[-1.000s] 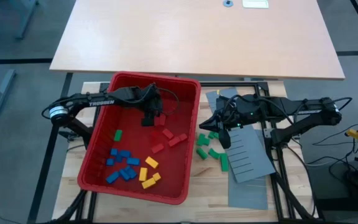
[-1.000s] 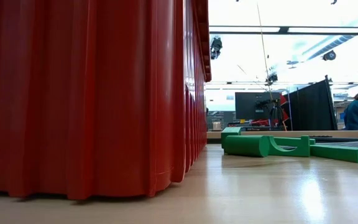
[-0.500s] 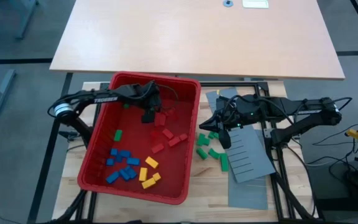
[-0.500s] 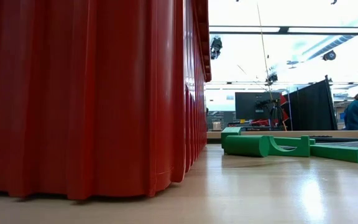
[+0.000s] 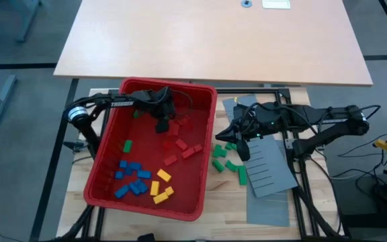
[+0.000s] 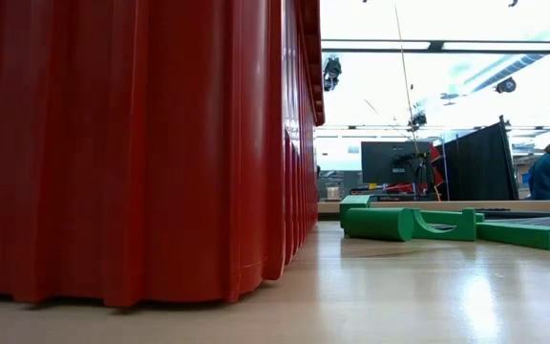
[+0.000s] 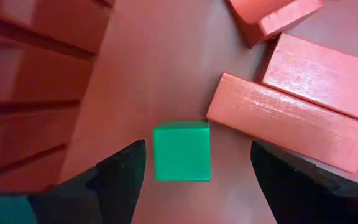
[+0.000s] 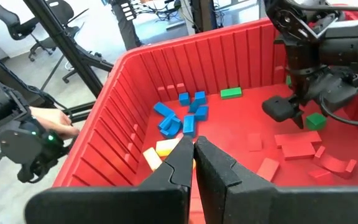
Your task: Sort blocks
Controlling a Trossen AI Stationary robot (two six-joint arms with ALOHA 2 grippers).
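Left gripper point(image 7: 194, 168): spread over green block point(image 7: 181, 151), far side of red bin point(image 5: 203, 168)
Your move: descend straight, centre it, avoid red blocks point(image 7: 278, 121)
Right gripper point(image 8: 193, 163): pressed together, probably empty
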